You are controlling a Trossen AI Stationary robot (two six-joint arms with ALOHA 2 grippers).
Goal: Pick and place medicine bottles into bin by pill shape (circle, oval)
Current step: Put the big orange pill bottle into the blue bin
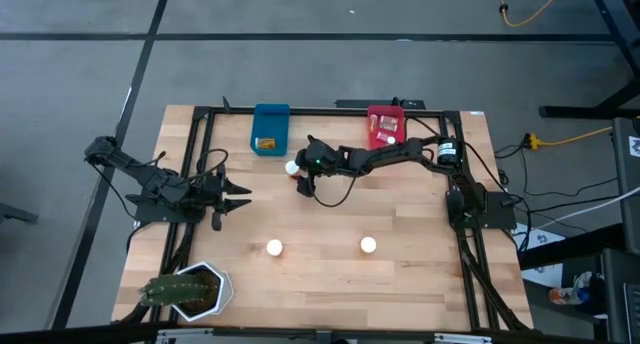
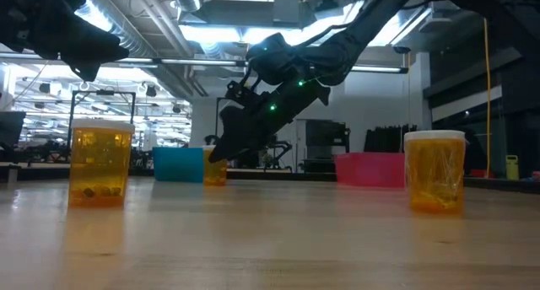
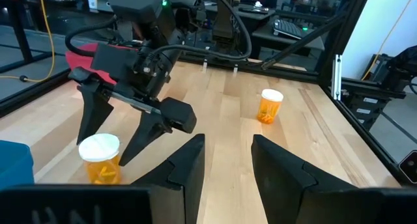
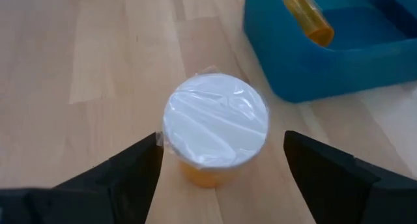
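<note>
amber plastic bottle with a round white cap (image 4: 215,136) stands upright on the pale wooden table (image 1: 330,224) just beside the blue bin (image 4: 332,48), centred between the wide-open fingers of the right gripper (image 4: 221,162), untouched.

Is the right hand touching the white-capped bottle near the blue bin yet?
Apart. In the right wrist view the right hand is open, its fingers on either side of the bottle with bare table showing between the right-hand finger and the cap.
</note>
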